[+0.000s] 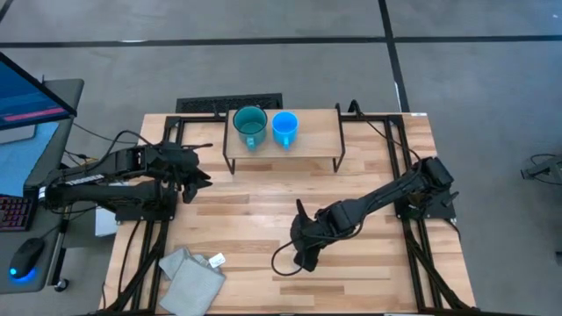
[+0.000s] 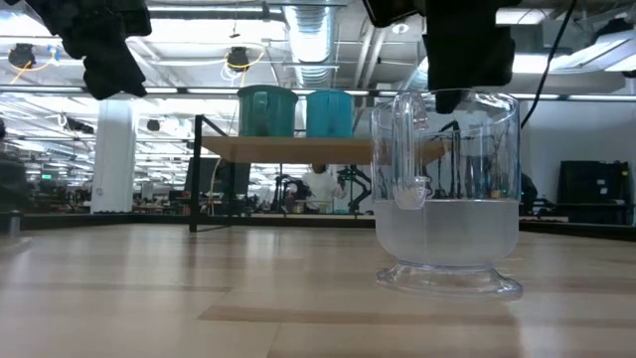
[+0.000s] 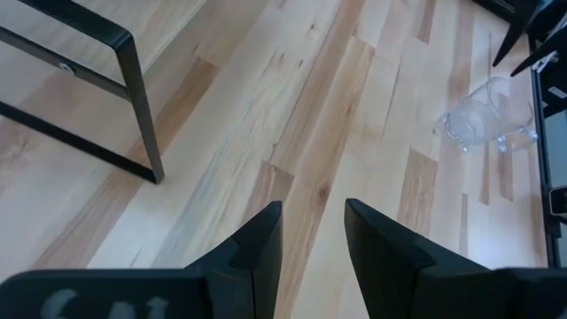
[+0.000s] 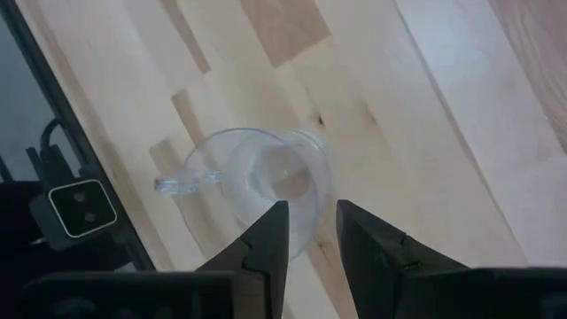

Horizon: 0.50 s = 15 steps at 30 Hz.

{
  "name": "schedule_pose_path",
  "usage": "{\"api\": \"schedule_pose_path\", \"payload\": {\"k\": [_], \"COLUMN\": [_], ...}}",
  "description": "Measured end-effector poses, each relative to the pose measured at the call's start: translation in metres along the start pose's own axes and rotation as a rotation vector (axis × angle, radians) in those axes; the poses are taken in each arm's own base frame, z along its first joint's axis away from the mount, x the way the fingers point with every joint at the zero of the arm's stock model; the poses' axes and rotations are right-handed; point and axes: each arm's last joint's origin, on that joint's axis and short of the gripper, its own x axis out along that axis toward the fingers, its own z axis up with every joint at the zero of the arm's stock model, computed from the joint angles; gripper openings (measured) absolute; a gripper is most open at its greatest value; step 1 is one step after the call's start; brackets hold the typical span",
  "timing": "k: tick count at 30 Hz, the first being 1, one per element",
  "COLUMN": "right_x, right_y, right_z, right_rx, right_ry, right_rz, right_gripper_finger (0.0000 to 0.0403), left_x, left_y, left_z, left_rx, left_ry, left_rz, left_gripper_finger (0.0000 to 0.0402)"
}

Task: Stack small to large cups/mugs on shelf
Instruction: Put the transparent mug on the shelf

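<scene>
A: Where did the vessels stand?

B: The teal mug (image 1: 250, 126) and the blue mug (image 1: 284, 127) stood upright side by side on the shelf (image 1: 316, 132), teal to the left in the high view. The clear cup (image 2: 448, 194) stood upright on the table (image 1: 246, 219), in front of the shelf and well apart from it, its handle showing in the right wrist view.

A: And the right gripper (image 4: 311, 232)?

B: It hung above the clear cup, fingers (image 4: 271, 236) parted by a narrow gap and pointing down at the rim nearest them. They held nothing; whether they touched the glass could not be told.

A: The left gripper (image 3: 313, 232)?

B: It waited over the table's left side, near the shelf's black leg (image 3: 142, 106), fingers likewise slightly apart and empty. A grey cloth (image 1: 191, 274) lay at the near left corner.
</scene>
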Motion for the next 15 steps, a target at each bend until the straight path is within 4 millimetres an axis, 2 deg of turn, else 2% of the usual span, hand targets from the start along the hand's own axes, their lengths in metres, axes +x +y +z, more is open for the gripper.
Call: {"api": "schedule_pose_path", "payload": {"k": [3,11,15], "right_x": [0.0,0.019,0.019], "right_y": [0.0,0.007,0.01], "right_z": [-0.001,-0.006,-0.007], "right_rx": [0.0,-0.03,-0.043], "right_ry": [0.002,0.03,0.026], "right_rz": [-0.001,-0.014,0.003], "right_gripper_finger": [0.0118,0.0118,0.0118], "left_x": [0.0,0.0,0.0], "left_y": [0.0,0.0,0.0], "left_z": [0.0,0.0,0.0], "left_rx": [-0.018,-0.033,-0.035], "left_ry": [0.0,0.005,0.006], "left_rz": [0.0,-0.006,-0.006], "left_gripper_finger": [0.0114,0.0114,0.0114]}}
